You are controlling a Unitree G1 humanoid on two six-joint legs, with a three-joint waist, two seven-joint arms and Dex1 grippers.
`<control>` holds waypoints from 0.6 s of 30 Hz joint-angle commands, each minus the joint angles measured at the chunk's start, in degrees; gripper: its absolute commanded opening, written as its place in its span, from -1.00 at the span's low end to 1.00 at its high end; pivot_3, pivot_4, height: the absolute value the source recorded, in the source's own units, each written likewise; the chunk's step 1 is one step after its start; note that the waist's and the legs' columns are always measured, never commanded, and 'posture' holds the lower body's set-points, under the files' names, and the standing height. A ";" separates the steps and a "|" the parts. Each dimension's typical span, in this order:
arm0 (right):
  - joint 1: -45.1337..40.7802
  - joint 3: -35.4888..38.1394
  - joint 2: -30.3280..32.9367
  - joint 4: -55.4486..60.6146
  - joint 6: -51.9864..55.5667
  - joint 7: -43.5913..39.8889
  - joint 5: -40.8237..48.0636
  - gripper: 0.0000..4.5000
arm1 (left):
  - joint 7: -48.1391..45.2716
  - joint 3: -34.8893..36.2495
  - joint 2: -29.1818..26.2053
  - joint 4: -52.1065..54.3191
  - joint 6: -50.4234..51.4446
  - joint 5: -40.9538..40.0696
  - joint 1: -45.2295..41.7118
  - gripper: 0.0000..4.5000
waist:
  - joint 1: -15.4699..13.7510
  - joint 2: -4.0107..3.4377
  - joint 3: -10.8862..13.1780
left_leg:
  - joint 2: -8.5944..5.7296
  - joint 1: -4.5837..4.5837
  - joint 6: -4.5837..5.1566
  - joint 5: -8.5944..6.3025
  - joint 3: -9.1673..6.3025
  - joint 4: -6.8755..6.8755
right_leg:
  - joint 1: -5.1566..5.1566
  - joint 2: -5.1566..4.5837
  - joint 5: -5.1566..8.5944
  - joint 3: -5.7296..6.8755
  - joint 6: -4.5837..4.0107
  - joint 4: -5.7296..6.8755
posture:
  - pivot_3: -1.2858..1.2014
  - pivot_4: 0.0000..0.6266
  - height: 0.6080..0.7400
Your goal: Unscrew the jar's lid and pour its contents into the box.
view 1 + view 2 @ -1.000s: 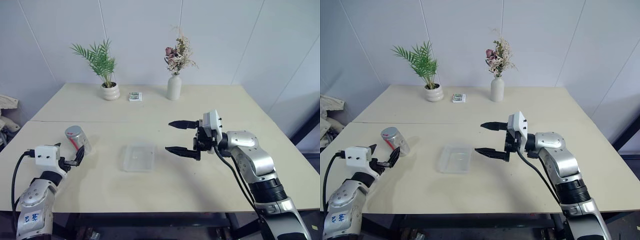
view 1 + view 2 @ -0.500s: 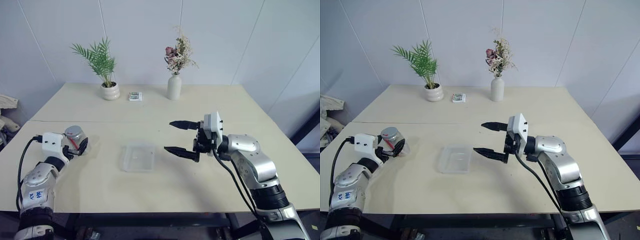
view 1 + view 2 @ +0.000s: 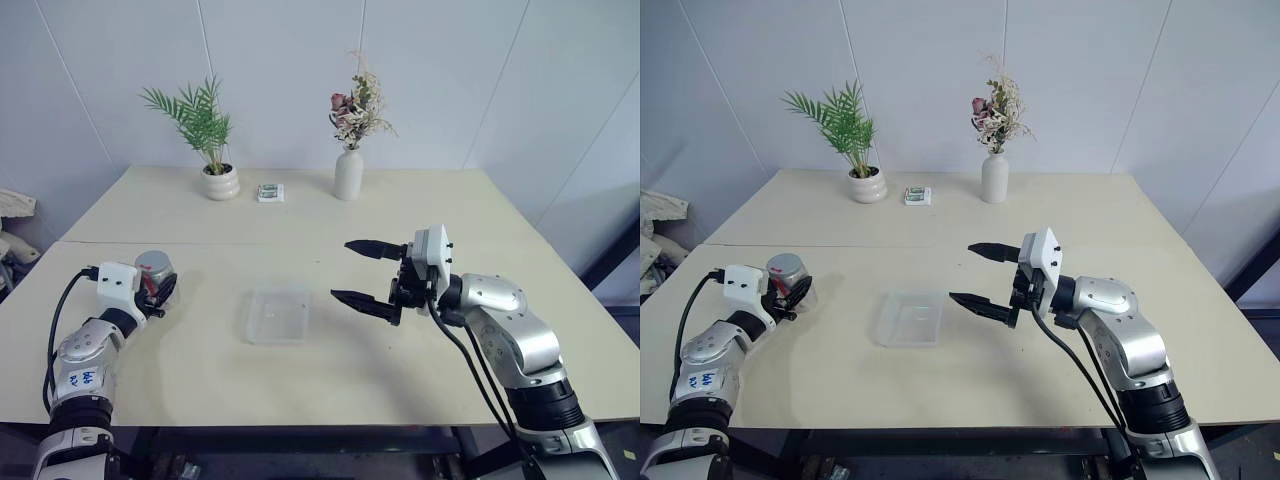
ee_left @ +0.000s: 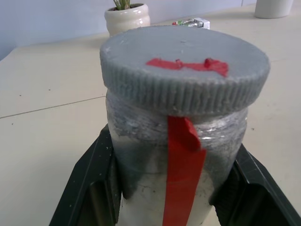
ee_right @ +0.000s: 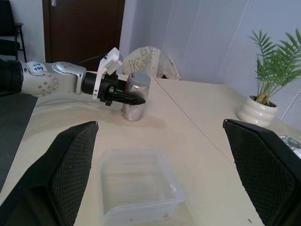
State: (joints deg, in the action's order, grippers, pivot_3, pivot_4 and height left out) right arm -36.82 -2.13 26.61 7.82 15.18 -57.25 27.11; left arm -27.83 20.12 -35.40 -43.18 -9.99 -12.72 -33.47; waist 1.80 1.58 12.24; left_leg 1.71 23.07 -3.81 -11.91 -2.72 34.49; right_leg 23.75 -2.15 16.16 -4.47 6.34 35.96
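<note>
Jar (image 4: 181, 155) is grasped upright between the clenched fingers (image 4: 89, 188) of the left end effector (image 3: 158, 291), lid (image 4: 184, 66) screwed on. Right end effector (image 3: 366, 272) is held released above the bench (image 3: 400, 200), with the box (image 3: 277, 313) just beside its lower finger

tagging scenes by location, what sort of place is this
Probably an indoor lab or office room staged for robot trials: a plain pale table against white panelled walls, dressed with a potted plant and a vase of dried flowers, and a dark door across the room.
</note>
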 commanded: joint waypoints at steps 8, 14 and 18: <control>-4.22 -1.03 -3.79 4.61 10.06 7.36 3.47 1.00 | -11.78 -4.46 3.58 27.46 10.37 -10.65 3.67 -0.11 | -0.13 0.00 0.00 | 0.00 0.05 0.00 0.00 0.00 0.01 | 0.01 -0.04 -0.01 0.00 0.01 0.03 | 0.03 -0.52 1.00; -10.51 -5.19 -8.67 8.60 22.89 16.14 3.85 1.00 | -17.58 -11.24 3.62 42.83 24.02 -16.54 4.35 -0.11 | 0.42 0.00 0.00 | 0.01 0.03 -0.01 -0.01 0.00 -0.04 | 0.08 0.00 -0.01 -0.07 -0.02 0.08 | 0.03 -0.52 1.00; -12.16 -7.44 -12.16 10.56 27.03 20.22 3.18 1.00 | -18.54 -13.50 4.98 44.36 27.29 -16.96 2.88 -0.11 | 0.62 0.00 0.00 | 0.01 0.04 -0.01 -0.01 0.00 -0.04 | 0.08 0.01 -0.01 -0.08 -0.03 0.06 | 0.03 -0.52 1.00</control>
State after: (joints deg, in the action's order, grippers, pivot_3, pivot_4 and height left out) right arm -47.48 -9.53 14.77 15.70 41.24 -38.47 29.82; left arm -46.00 6.40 -30.42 -0.70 17.14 -28.95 -29.22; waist 2.43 1.57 12.24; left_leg 1.72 23.11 -3.81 -11.92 -2.72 34.45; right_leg 23.83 -2.14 16.15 -4.55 6.31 36.02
